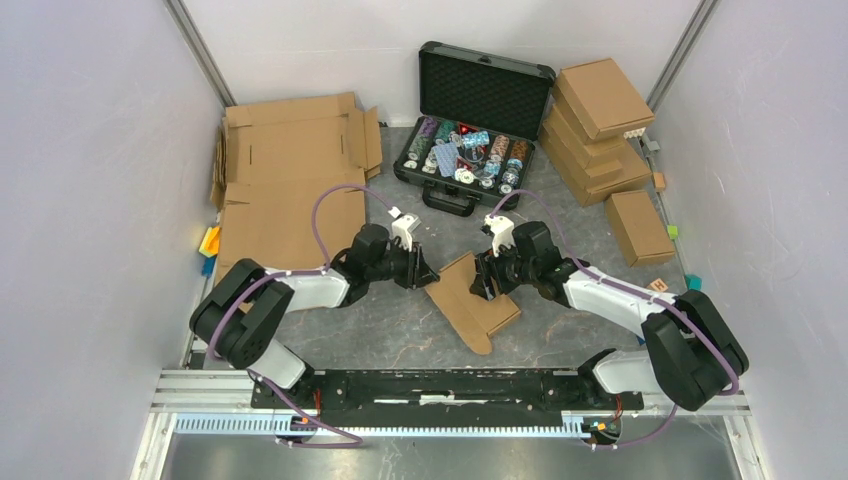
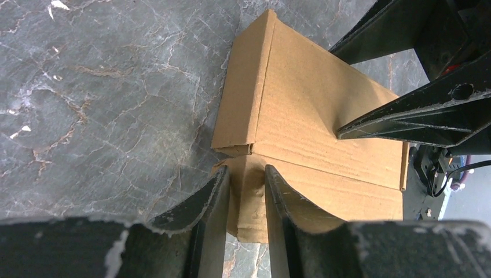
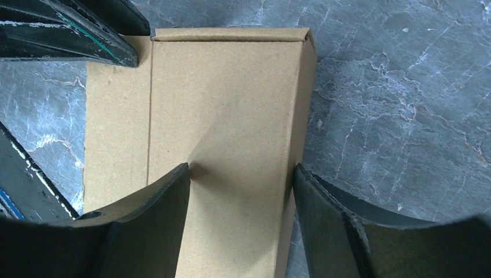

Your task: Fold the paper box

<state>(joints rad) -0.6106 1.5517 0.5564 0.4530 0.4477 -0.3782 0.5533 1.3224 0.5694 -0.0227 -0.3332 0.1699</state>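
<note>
The paper box (image 1: 470, 298), small, brown and partly folded, lies on the grey table between my two arms. In the left wrist view the paper box (image 2: 312, 110) has one side wall folded up, and a small corner tab sits between my left gripper's fingers (image 2: 215, 197). My left gripper (image 2: 246, 174) (image 1: 425, 274) is still part open around that tab. In the right wrist view my right gripper (image 3: 240, 174) (image 1: 487, 280) straddles a wide folded panel of the paper box (image 3: 231, 104). One fingertip dents the panel's face and the other presses its outer edge.
An open black case (image 1: 478, 110) full of poker chips stands at the back. A stack of folded boxes (image 1: 598, 120) and one more box (image 1: 638, 228) are at the right. Large flat cardboard sheets (image 1: 290, 180) lie at the left. White walls close in both sides.
</note>
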